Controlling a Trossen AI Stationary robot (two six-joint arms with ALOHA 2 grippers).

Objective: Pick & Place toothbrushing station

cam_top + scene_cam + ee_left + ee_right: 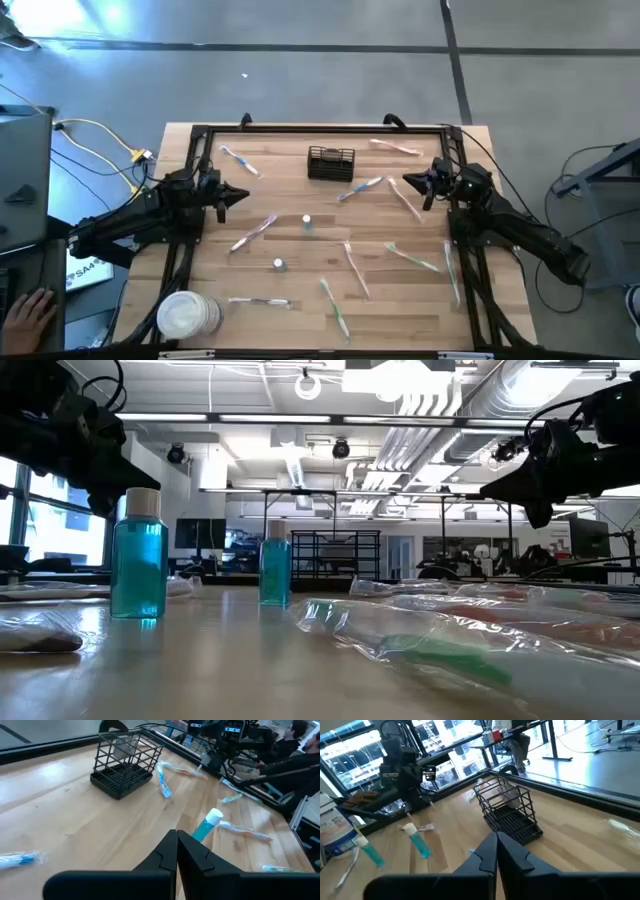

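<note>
Toothbrushing station (331, 163): long axis across worktop (300, 310), far-centre, between clenched empty left gripper (241, 195) and slightly nearer right gripper (407, 182).

1. Setting: an open-plan robotics lab or industrial workspace.
2. Ceiling: exposed ducts (520, 400), pipes and strip lighting run overhead in the low view.
3. Floor: bare grey concrete (320, 70) surrounds the wooden table (300, 300) in the high view.
4. Rig: a black metal frame (330, 128) runs along the table's edges, with two arms mounted at its left and right edges.
5. Cabling: yellow and white cables (95, 140) trail across the floor beyond the table's left edge.
6. Background: further black-framed benches (335, 550) and large windows (350, 750).
</note>
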